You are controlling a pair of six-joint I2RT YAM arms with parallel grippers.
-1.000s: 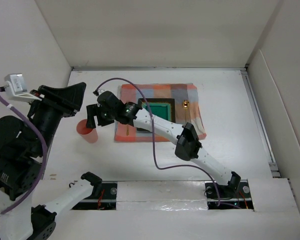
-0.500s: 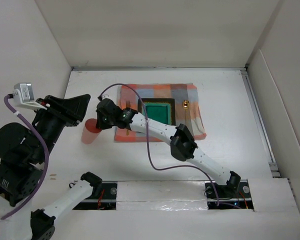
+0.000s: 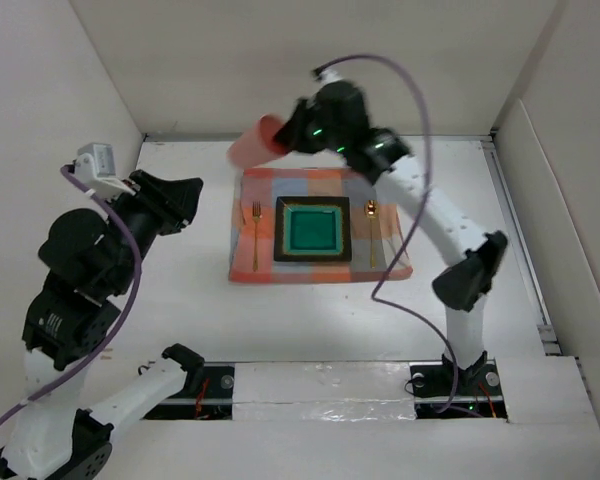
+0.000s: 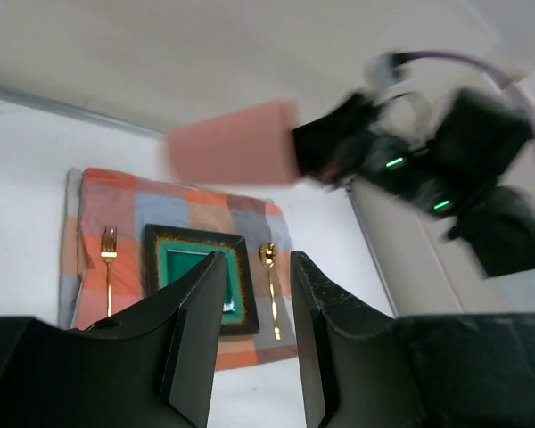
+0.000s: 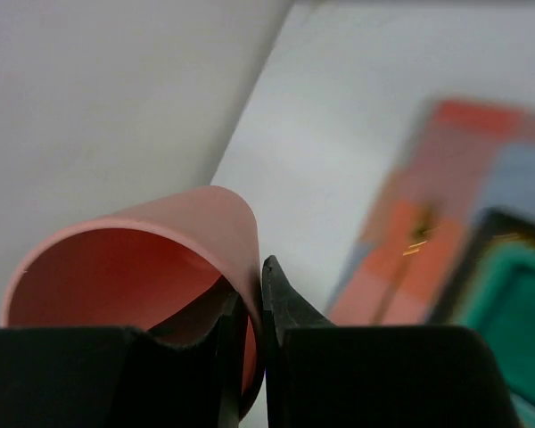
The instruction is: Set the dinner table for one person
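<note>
A salmon-pink cup [image 3: 252,143] hangs tilted in the air above the far left corner of the checked cloth [image 3: 390,190], my right gripper [image 3: 288,136] shut on its rim. In the right wrist view one finger sits inside the cup [image 5: 134,267] and one outside, the gripper [image 5: 252,285] pinching the wall. On the cloth lie a green square plate [image 3: 313,230], a gold fork [image 3: 257,222] to its left and a gold spoon [image 3: 372,222] to its right. My left gripper [image 3: 185,195] is open and empty over the dinner table [image 3: 460,200], left of the cloth.
White walls close the table in at the back [image 3: 310,70] and on both sides. In the left wrist view the open left gripper [image 4: 257,260] frames the plate [image 4: 189,275], fork [image 4: 108,267] and spoon [image 4: 271,285], with the cup [image 4: 232,143] blurred above.
The right gripper closed on the cup at the table's left, lifted it and swung it up to the back over the cloth's far left corner. The left arm sank a little.
</note>
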